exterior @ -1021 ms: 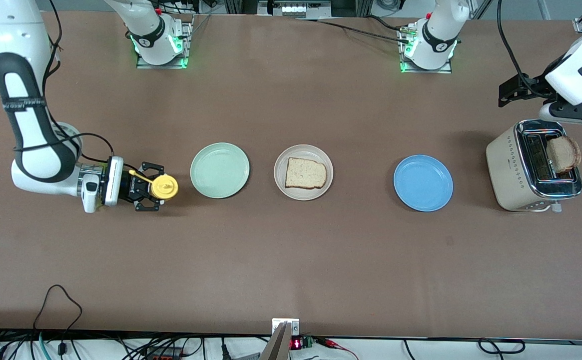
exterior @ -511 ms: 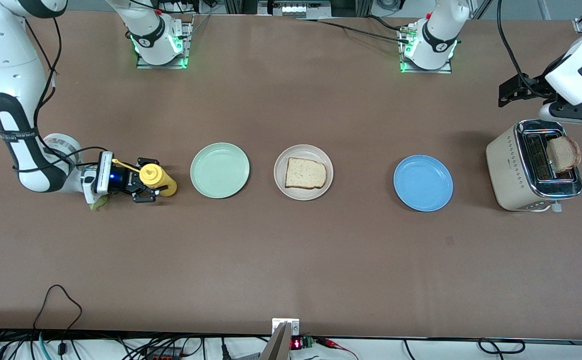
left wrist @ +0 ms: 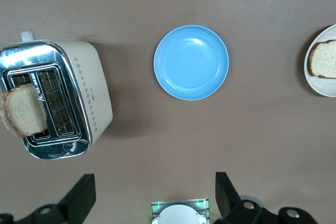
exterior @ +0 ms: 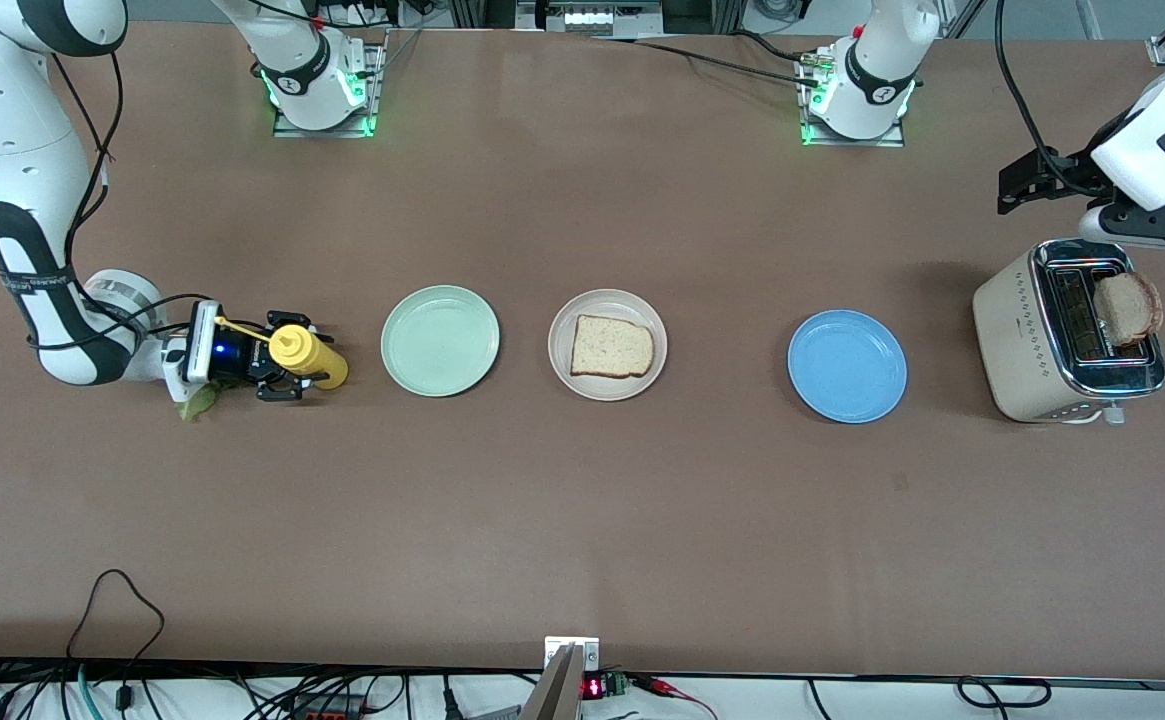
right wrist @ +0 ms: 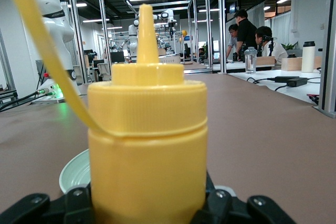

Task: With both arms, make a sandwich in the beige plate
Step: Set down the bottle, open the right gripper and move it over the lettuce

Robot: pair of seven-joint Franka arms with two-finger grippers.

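- The brown tabletop (exterior: 582,520) carries everything, set out in a row from the right arm's end to the left arm's end.
- A cream-and-chrome toaster (exterior: 1062,335) stands at the left arm's end, with a toasted bread slice (exterior: 1127,307) sticking up out of one slot.
- The left claw (left wrist: 152,203) hangs over the tabletop near the toaster, fingers spread wide and holding nothing – this arm waits.
- The right claw (exterior: 282,360) lies low at the right arm's end, its fingers on either side of a yellow mustard squeeze bottle (exterior: 307,355); whether they press it or stand just off it I cannot tell.
- Three plates sit well apart: a mint green plate (exterior: 440,340) beside the bottle, the beige plate (exterior: 562,345) in the middle, a blue plate (exterior: 847,365) toward the toaster.
- One bread slice (exterior: 612,347) lies flat in the beige plate – the sandwich has only this so far.
- A bit of green lettuce leaf (exterior: 199,402) peeks out under the right wrist, on the tabletop.
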